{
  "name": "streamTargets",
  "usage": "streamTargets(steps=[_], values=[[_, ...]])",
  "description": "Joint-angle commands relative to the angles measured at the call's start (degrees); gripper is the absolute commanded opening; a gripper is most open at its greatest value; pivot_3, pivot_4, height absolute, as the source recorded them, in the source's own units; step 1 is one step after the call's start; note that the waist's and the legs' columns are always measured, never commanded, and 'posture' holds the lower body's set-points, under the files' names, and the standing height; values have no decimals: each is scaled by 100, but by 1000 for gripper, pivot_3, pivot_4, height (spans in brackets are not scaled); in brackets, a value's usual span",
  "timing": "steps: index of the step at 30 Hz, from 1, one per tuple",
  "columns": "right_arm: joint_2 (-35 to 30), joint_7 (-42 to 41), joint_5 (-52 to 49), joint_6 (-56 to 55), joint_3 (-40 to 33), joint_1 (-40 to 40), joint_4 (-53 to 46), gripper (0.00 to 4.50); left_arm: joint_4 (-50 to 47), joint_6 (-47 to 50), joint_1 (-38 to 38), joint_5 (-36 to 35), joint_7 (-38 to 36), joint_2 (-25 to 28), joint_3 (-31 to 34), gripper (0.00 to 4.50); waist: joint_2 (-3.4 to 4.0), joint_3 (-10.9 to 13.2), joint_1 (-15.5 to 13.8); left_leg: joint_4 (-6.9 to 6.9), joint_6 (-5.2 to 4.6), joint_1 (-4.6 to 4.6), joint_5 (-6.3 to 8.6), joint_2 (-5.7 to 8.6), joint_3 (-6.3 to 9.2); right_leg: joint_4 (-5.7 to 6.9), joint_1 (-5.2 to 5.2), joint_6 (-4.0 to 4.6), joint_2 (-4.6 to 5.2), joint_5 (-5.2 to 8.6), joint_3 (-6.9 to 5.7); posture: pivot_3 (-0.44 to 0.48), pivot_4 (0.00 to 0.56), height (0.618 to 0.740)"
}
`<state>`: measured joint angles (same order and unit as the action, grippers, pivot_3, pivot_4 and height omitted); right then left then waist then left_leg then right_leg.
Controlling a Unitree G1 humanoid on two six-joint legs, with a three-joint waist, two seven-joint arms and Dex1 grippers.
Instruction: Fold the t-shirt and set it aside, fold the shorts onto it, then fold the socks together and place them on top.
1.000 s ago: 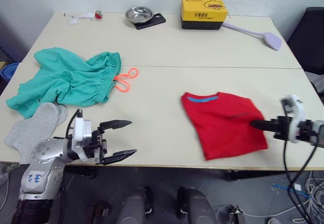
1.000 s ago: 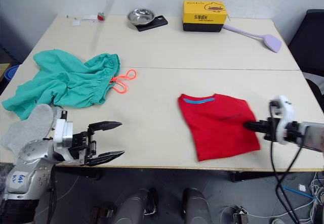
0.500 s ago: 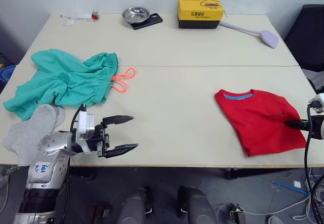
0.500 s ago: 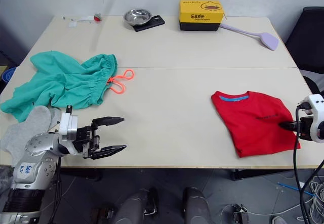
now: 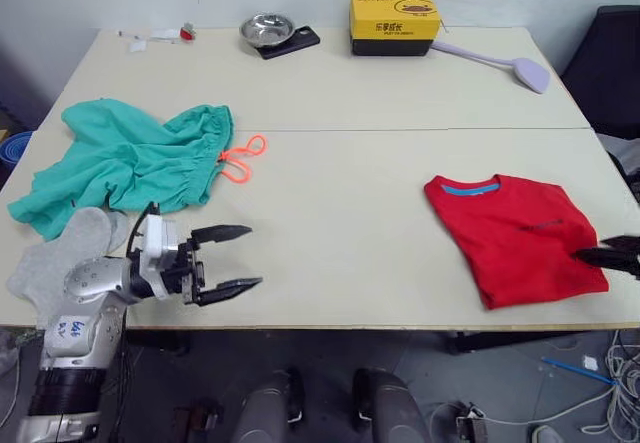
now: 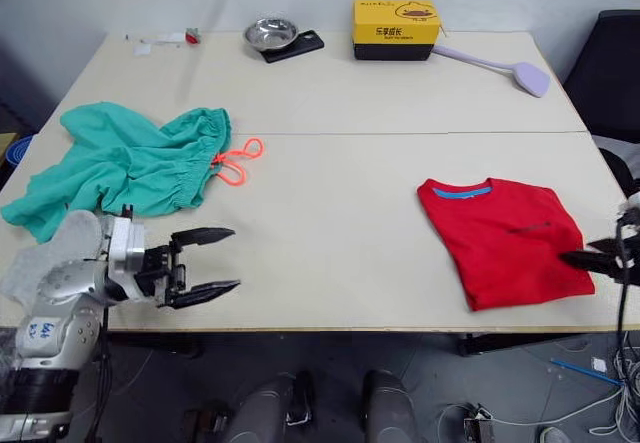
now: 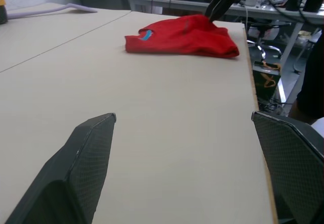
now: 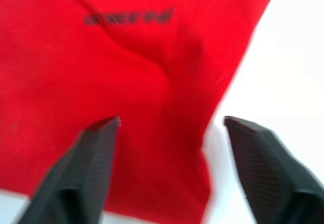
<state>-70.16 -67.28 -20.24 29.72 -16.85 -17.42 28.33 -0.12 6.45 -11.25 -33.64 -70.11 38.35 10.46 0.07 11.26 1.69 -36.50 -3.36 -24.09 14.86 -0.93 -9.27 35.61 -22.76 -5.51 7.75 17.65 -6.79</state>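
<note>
The t-shirt (image 5: 515,236) lies folded into a compact red block at the lower right of the frame, close to the desk (image 5: 350,93) edge, with its blue neckband facing the far side. The right claw (image 6: 598,259) sits at the shirt's right edge with its fingers released, straddling the hem but gripping nothing, as the right wrist view shows. So the shirt looks set aside, and the step in hand is, by my reading, the shorts (image 5: 125,163), which lie crumpled at the left of the frame with the orange drawstring (image 5: 243,158) trailing toward the centre. The left claw (image 5: 228,260) hovers spread wide over bare desk at the lower left, just in front of the shorts and beside the socks (image 5: 65,255), which rest at the lower left corner, partly behind that arm. To do this well, the left claw should take the waistband rather than a loose leg, so the cloth can be dragged flat before folding; catching the drawstring alone would only pull the cord. The socks are near enough that a careless sweep could drag them off the desk. The folded shorts should be landed squarely on the shirt, without shoving it over the edge.
</note>
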Motion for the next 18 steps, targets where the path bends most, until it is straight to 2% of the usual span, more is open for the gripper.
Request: streamTargets(steps=[1, 6, 9, 15, 18], values=[[384, 8, -480, -495, -803, 305, -1334, 4472, 133, 96, -186, -35, 5, 213, 235, 4500, -1, -1, 17, 0, 2, 4, 1, -3, -2, 2, 0, 0, -3, 0, 4, 0, 150, 740], [1237, 803, -385, -551, -798, 1111, -3227, 4472, 201, 1, 3, 79, -50, 334, 331, 4500, -5, -2, -24, 6, 9, 3, 1, -10, 3, 0, 1, -1, -14, 1, -1, 0, 150, 740], [1754, 1182, -316, -614, -500, 1409, -4025, 4472, 7, -7, 349, 77, 23, 393, 481, 4500, -4, -2, -24, 2, 9, -1, 3, -3, 2, -2, 1, -1, -6, 1, 3, 0, 150, 740], [2307, 1449, -126, -1018, 20, 1356, -4180, 4472, -170, -7, 725, 86, 237, 462, 781, 4500, -12, 0, -29, 2, 8, 0, 3, 7, 20, -6, 12, -2, 8, -1, -3, 0, 150, 740], [2533, 1445, -167, -1109, 283, 1231, -4139, 4472, -218, -14, 790, 98, 311, 470, 862, 4500, -4, 4, 20, 23, -11, -4, -23, 41, 116, -16, 71, -8, 33, 2, -116, 0, 150, 740]])
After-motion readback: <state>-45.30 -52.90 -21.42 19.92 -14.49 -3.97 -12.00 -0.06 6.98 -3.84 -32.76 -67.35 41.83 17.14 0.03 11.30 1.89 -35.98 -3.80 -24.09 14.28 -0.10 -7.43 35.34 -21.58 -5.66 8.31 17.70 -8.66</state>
